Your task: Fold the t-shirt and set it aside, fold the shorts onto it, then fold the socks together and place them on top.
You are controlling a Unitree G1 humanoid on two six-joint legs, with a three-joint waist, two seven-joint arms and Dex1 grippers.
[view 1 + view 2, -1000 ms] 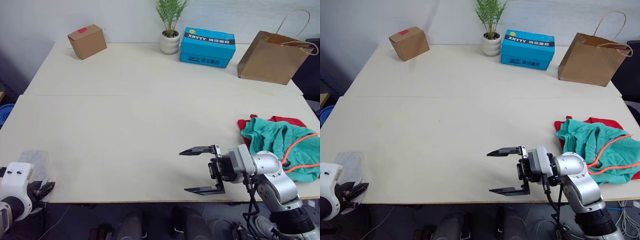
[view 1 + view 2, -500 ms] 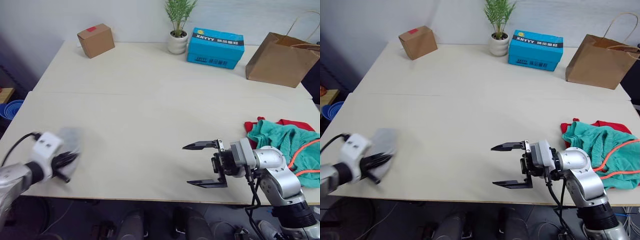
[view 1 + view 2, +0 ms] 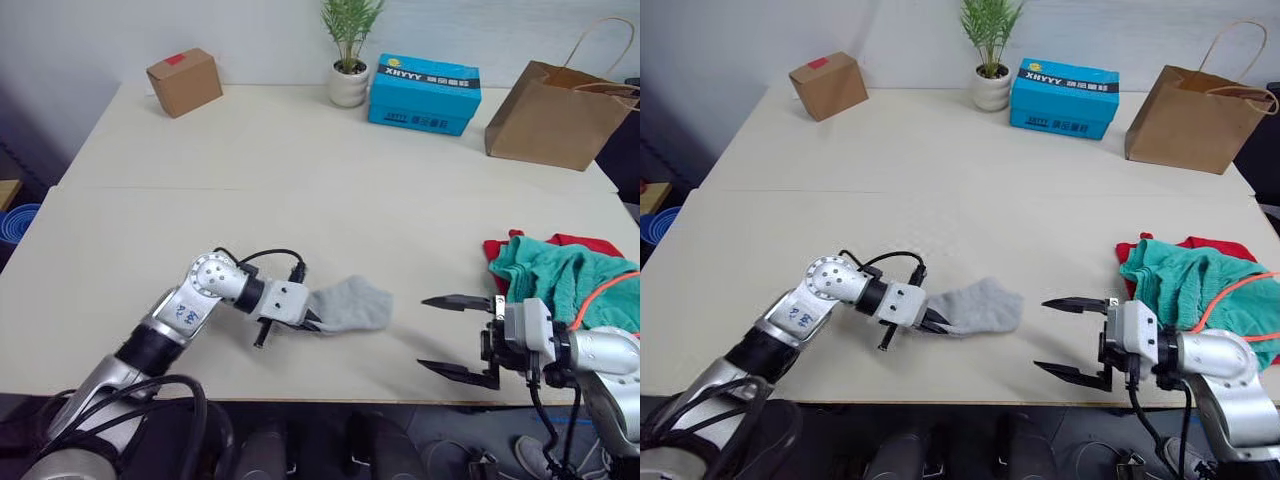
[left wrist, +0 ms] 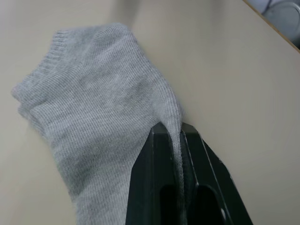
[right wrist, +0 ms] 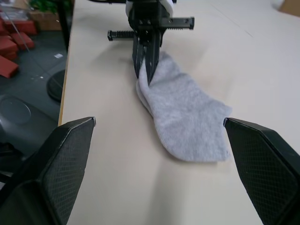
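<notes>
Pale beige counter (image 3: pixel 300 150) carries small light-grey knit socks (image 3: pixel 348 305) near its front edge, pinched by the left hand (image 3: pixel 312 320), while the right hand (image 3: pixel 447 335) gapes wide just beside them.

Both arms are clad in silver-grey metal with rounded joint housings. A small blue marking is seen on the left forearm, and a black cable is looped over its wrist. Each white wrist block is ended by a gripper, left (image 3: pixel 312 322) and right (image 3: pixel 452 335), of two black tapered fingers (image 5: pixel 70 159) with cross-hatched pads.
</notes>
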